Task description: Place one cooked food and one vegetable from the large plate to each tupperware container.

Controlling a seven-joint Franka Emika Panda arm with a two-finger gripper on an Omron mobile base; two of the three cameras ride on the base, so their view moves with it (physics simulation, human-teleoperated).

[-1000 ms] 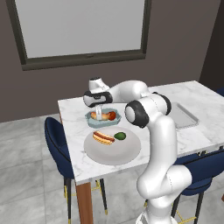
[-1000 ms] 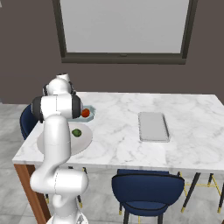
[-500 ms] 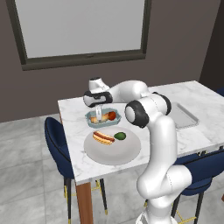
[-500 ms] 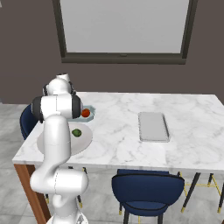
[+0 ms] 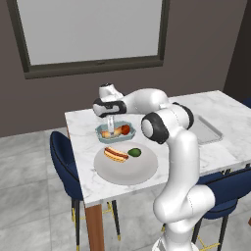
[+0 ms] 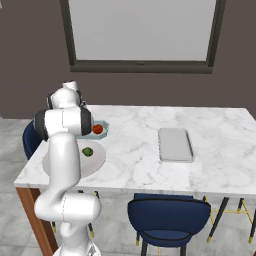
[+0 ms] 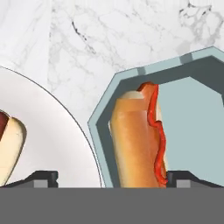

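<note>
I count: two hot dogs [image 5: 116, 154], one tub, one tray, one plate [image 5: 126, 170], one tomato [image 5: 125, 129], one green vegetable [image 5: 135, 152], three blue chairs [image 6: 168, 216].

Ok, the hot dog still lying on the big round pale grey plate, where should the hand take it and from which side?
Probably from straight above, with the fingers across the middle of the hot dog in its tan bun. It lies flat and long on the big round pale grey plate, its long sides clear; the green vegetable sits just off one end.

Arm hides much of the blue-green tub [image 6: 101, 125].
</note>
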